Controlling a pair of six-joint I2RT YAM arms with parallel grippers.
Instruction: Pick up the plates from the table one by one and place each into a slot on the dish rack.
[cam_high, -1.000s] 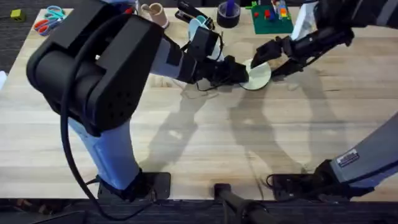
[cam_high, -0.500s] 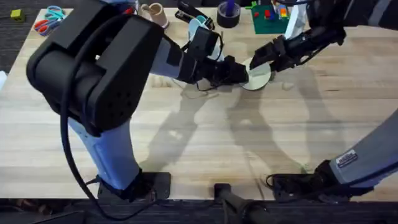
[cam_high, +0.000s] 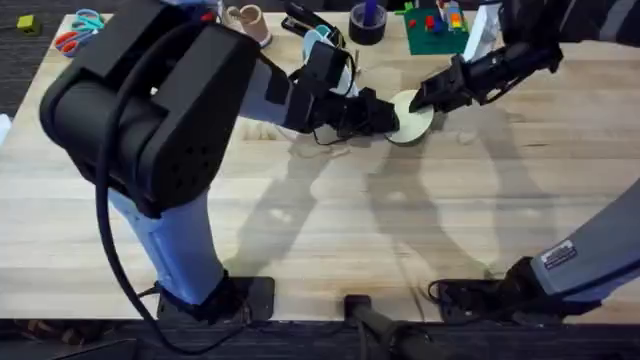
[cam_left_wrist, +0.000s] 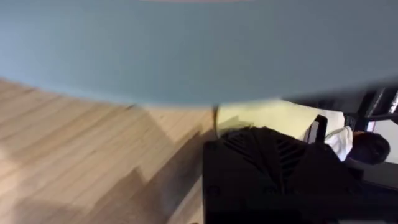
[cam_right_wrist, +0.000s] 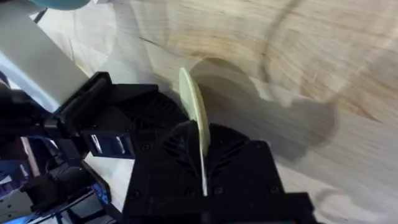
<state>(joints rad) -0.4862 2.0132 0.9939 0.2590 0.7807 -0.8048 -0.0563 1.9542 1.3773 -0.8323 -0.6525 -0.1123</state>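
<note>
Overhead, both arms meet at the far middle of the tabletop (cam_high: 330, 230), where a pale cream-yellow plate (cam_high: 412, 116) sits between the two tools. The left tool (cam_high: 385, 118) reaches in from the left and its fingertips meet the plate's left rim; the right tool (cam_high: 422, 100) comes in from the upper right and sits on the plate's far right edge. A light blue plate (cam_high: 318, 40) shows behind the left arm near the tabletop's far edge; the dish rack itself I cannot make out among the items there. From the left wrist, a blurred light blue surface (cam_left_wrist: 199, 43) spans the upper part of the view, wood grain lies below it, and one black finger (cam_left_wrist: 267, 174) lies against a sliver of the cream-yellow plate (cam_left_wrist: 273, 115); whether this tool is closed on the rim or merely touching it I cannot tell. From the right wrist, the cream-yellow plate (cam_right_wrist: 194, 115) stands on edge, its thin rim running straight down into the right tool (cam_right_wrist: 204, 168), whose black fingers are clamped on either side of it; the left arm's tool (cam_right_wrist: 109, 124) sits just beside. The plate's flat faces lie along the right tool's closing faces, so the right arm looks the better placed to carry it to a rack slot, edge downward.
</note>
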